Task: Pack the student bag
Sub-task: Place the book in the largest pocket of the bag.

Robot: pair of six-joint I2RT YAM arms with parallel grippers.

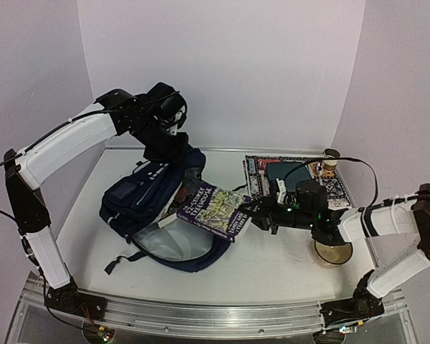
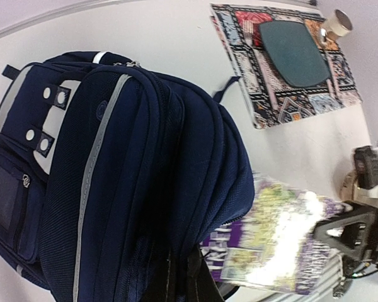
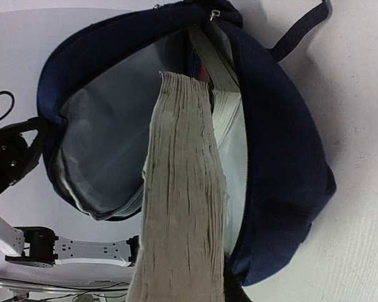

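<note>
The student bag (image 1: 140,197), a dark navy backpack with white trim, lies on the table with its main compartment unzipped, showing grey lining (image 3: 104,141). My left gripper (image 1: 168,147) is shut on fabric at the bag's top (image 2: 176,207) and holds it up. My right gripper (image 1: 253,212) is shut on a thick purple and green book (image 1: 213,210). The book's far end reaches into the bag's opening. In the right wrist view the book's page edge (image 3: 186,189) runs up the middle toward the opening and hides most of my fingers.
A patterned mat (image 1: 337,188) with a dark teal pouch (image 1: 285,174) lies at the back right, with a small cup (image 1: 332,159) at its far corner. A round tan dish (image 1: 333,252) sits under my right forearm. A black strap (image 1: 118,264) trails at the front.
</note>
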